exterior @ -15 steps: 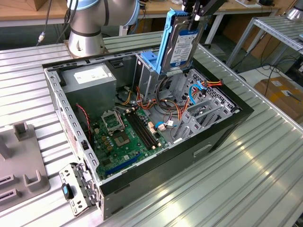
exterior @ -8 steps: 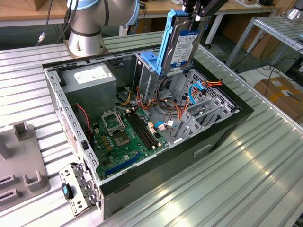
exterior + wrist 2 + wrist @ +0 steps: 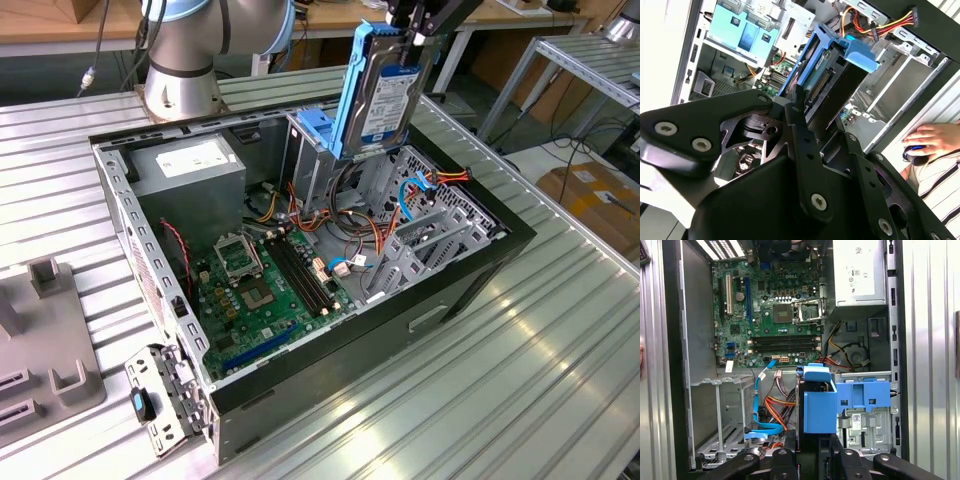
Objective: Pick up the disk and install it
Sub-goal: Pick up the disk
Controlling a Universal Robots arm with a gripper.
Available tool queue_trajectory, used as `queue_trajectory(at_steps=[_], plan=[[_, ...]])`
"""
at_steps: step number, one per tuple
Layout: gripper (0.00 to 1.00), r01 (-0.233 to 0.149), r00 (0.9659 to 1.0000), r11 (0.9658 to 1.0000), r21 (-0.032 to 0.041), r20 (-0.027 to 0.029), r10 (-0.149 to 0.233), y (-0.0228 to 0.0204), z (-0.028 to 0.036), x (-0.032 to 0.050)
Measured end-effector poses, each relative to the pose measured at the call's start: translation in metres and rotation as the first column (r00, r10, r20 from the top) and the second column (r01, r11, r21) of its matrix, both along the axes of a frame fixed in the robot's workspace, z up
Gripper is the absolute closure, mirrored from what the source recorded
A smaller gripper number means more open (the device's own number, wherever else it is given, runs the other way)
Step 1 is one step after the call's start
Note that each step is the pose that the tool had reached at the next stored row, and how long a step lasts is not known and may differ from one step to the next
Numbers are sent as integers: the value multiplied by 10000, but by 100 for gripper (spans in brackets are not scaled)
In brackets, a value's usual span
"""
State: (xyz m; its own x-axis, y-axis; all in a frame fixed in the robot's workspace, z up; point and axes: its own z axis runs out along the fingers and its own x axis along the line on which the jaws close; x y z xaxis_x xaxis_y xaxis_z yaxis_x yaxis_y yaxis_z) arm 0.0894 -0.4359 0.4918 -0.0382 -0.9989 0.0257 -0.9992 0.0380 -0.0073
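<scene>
Grip: pincer [image 3: 413, 20] clamped on disk [image 3: 383, 95] | Place: hung edge-down directly beneath pincer, over open case [image 3: 480, 268] | Risk: catching cables [image 3: 445, 176] below on descent; slipping if tilted, given narrow hold.

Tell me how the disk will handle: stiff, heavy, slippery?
Likely stiff: the disk is a metal slab hanging straight from the gripper. Probably heavy for its size, being metal-bodied. Held at its top end only, it may pivot if bumped.

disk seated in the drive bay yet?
No, in the exterior view the disk hangs in the pincer, raised over the open computer case.
</scene>
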Motion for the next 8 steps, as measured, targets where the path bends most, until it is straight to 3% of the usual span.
queue_trajectory(at_steps=[3, 5, 8], plan=[[65, 0, 10000, 10000, -1, 0, 0, -39, -1, 0], [65, 0, 10000, 10000, 0, 0, 0, -108, -4, 0], [65, 0, 10000, 10000, -1, 0, 0, -162, -6, 0]])
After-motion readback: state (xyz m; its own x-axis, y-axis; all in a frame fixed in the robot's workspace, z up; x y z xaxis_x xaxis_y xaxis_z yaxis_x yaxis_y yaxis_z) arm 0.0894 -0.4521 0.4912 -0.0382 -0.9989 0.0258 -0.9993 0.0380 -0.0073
